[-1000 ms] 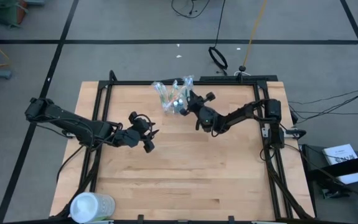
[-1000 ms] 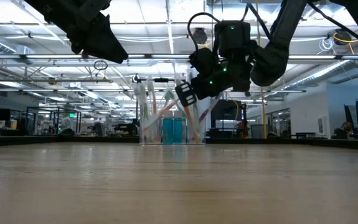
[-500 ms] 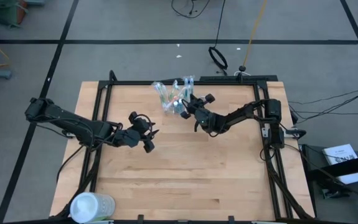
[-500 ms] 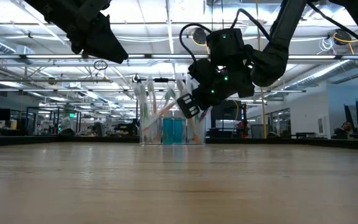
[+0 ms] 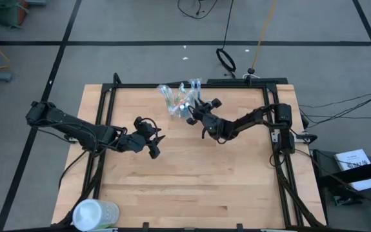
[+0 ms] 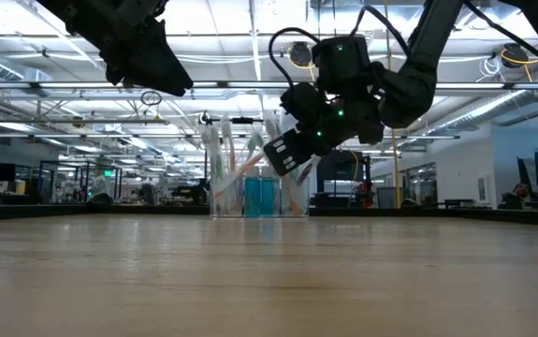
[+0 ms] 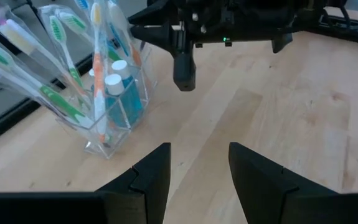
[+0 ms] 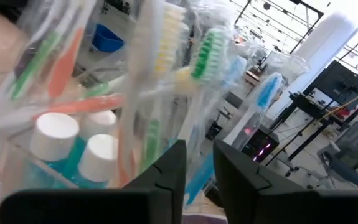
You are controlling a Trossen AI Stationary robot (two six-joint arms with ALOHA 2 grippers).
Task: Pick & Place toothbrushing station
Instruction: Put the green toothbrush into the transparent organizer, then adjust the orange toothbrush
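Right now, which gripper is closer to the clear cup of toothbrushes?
Right. The right gripper is right beside the clear cup; the left gripper hovers well back toward the table's middle.

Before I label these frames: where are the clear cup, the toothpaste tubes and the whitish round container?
clear cup [image 7: 107, 134]: left wrist view, lower front wall.
toothpaste tubes [image 7: 114, 84]: left wrist view, a white cap.
whitish round container [image 5: 95, 213]: high view, middle of its top.
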